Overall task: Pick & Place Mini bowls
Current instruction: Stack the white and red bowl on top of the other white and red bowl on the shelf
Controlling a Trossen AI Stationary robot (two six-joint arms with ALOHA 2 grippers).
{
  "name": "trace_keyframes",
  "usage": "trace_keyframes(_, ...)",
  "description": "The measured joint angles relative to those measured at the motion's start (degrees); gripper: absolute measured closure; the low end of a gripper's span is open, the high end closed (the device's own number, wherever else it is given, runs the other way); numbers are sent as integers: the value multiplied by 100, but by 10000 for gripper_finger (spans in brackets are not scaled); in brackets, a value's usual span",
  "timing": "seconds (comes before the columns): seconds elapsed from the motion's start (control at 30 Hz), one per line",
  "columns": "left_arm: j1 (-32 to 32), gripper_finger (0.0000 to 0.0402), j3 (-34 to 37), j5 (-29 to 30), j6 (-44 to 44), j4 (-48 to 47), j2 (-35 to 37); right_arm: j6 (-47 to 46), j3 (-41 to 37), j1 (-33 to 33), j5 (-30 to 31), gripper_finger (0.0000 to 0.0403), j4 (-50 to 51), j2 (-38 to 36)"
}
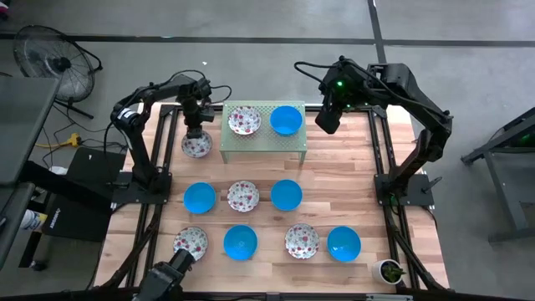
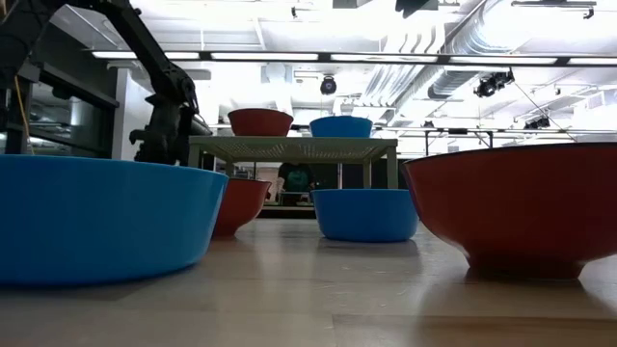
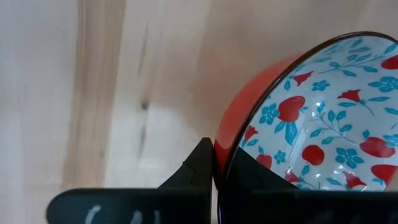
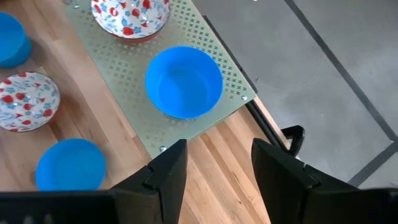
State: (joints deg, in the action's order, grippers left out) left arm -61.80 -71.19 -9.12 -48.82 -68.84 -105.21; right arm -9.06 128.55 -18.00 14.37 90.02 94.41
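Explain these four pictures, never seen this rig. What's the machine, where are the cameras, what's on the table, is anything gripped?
Two dark robot arms work at a wooden table. One camera looks straight down, one sits at table-top height, one rides each wrist. Small bowls lie in rows, blue or floral; two more sit on a pale green rack. The left gripper is shut on the rim of a floral bowl beside the rack, one finger inside, one outside. The right gripper is open and empty, beside the rack's blue bowl.
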Motion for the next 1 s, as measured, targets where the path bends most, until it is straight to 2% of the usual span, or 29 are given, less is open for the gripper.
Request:
trace_keyframes(0.3,-44,396,-831,-218,143,-1139,199,5,-2,4,-133,236,-1,0)
trace_keyframes(0.57,-44,396,-2045,-369,494,-2113,484,11,-2,4,-133,237,-1,0)
trace_keyframes(0.93,336,396,-3469,-1442,1990,-2131,617,38,-2,4,-131,246,0,0)
trace_keyframes(1.0,449,396,-3639,-1476,2193,-2116,617,55,-2,4,-131,245,0,0)
